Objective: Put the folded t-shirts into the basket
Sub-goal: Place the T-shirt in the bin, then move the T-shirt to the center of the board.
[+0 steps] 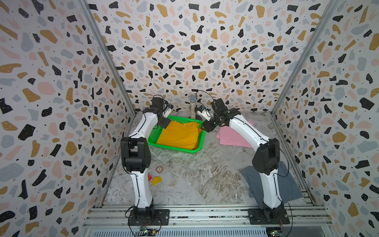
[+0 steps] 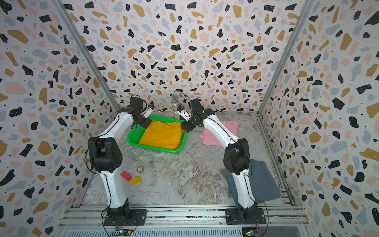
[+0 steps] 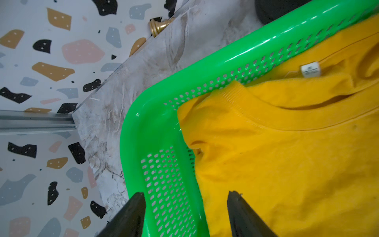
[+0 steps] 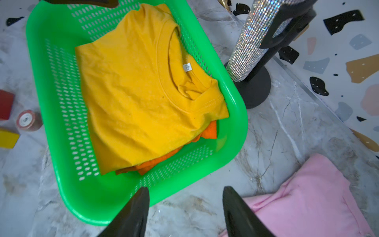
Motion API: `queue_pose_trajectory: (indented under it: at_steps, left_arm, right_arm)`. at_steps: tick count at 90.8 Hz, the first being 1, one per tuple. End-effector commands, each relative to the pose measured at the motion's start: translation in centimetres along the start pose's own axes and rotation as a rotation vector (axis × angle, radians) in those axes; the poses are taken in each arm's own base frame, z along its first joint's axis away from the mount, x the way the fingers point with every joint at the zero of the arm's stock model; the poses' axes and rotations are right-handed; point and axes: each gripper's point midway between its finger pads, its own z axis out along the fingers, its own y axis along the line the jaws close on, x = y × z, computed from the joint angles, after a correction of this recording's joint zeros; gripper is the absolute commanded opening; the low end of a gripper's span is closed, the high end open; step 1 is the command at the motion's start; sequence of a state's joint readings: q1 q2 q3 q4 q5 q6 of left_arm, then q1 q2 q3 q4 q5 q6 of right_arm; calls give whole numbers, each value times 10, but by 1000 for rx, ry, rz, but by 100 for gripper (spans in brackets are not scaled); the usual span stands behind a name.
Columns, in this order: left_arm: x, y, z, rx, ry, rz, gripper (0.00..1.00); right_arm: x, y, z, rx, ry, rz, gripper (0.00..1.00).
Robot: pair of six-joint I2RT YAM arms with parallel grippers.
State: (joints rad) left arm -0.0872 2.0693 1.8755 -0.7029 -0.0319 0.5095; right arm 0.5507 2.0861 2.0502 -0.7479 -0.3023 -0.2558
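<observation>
Both arms were up at the basket [image 1: 172, 148], which sat near the far edge of the tabletop [image 1: 205, 176], left of the middle. And the mustard yellow t-shirt [image 1: 178, 134] was down inside it, lying flat, collar toward the far edge, with the orange t-shirt [image 4: 209, 131] peeking out underneath. Two in, by the look of it, and two to go!

The left gripper [image 3: 185, 194] hung over the basket's far left corner, fingers spread wide and pinching nothing; one finger sat outside the mesh wall, the other above the yellow cloth. The right gripper [image 4: 185, 188] was over the basket's right rim, fingers likewise spread and empty, with green rim and bare marble showing between them.

Now the part that mattered: the light pink t-shirt [image 1: 231, 137] lay on the tabletop just to the right of the basket, toward the far right corner, and it sat just beside the right gripper's fingers, on their outer side. The right arm was plainly the nearer one; the left would have had to cross the whole basket. The right forearm hid part of the pink cloth in both top views, so its long axis could not be called.

The grey-blue t-shirt [image 1: 291, 184] waited at the near right corner, beside the right arm's base, well apart from both grippers.
</observation>
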Motion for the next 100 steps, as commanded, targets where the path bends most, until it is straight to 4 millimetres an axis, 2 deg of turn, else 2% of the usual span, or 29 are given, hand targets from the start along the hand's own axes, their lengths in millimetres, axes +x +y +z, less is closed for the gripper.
queue_pose_trajectory:
  at_steps: [1,14,27,36,45,59,72,83,92,100]
  left_arm:
    - [-4,-26,21,83,-2,8,65]
    - [-1,-33,52,90,43,8,64]
    - [10,-37,78,96,101,8,65]
    - [15,-40,86,102,120,4,66]
    - [12,-41,84,101,121,0,67]
    - [-2,-33,54,80,74,-21,68]
    - [-10,-36,11,108,10,-42,71]
    - [-5,-62,-24,218,-45,-47,73]
    - [6,-98,-44,329,-70,-17,73]
    - [15,-135,-53,409,-69,31,72]
  right_arm:
    - [14,9,-31,-22,6,-52,64]
    - [54,2,-54,17,57,-44,65]
    - [105,-9,-74,66,130,-16,65]
    - [139,-19,-88,118,185,-15,66]
    - [169,-28,-100,173,243,-19,67]
    - [213,-32,-119,237,343,-54,70]
    - [251,-16,-136,215,450,-79,73]
    - [281,2,-143,174,534,-80,74]
    - [299,13,-144,141,576,-70,74]
    - [311,19,-144,122,608,-60,74]
